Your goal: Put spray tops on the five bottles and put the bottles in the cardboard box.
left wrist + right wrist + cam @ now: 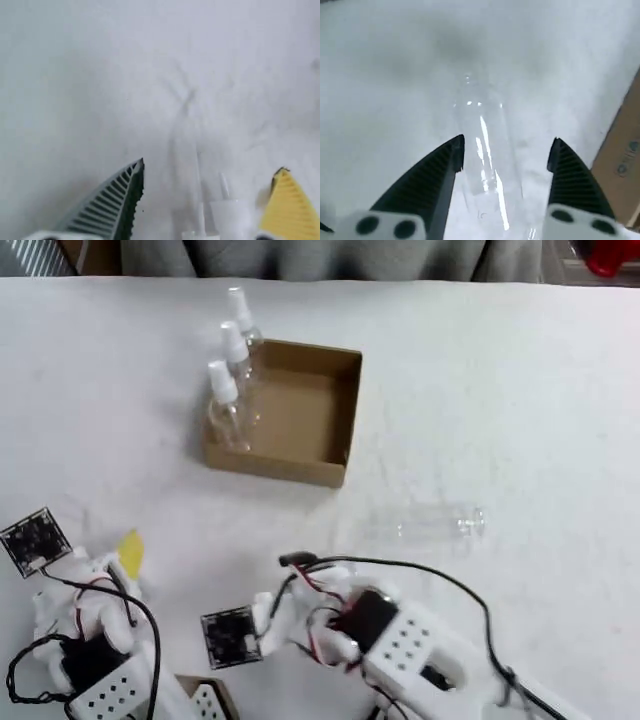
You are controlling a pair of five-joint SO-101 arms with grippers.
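Note:
Three clear bottles with white spray tops [226, 400] stand in a row at the left wall of the cardboard box [330, 455]; whether they are inside it I cannot tell. Another clear bottle [432, 523], uncapped, lies on the white table right of the box. My left gripper [211, 166] is open low over the table, and a white spray top [227, 210] lies between its fingers, close to the yellow finger [282, 210]. My right gripper [507, 140] is open with a clear bottle [485, 150] lying lengthwise between its fingers, untouched.
The left arm [95, 640] sits at the near left corner, the right arm [375, 630] at the near middle, with cables looping around them. A brown cardboard edge [620, 150] is close beside the right gripper. A small cardboard piece [210, 698] lies between the arms.

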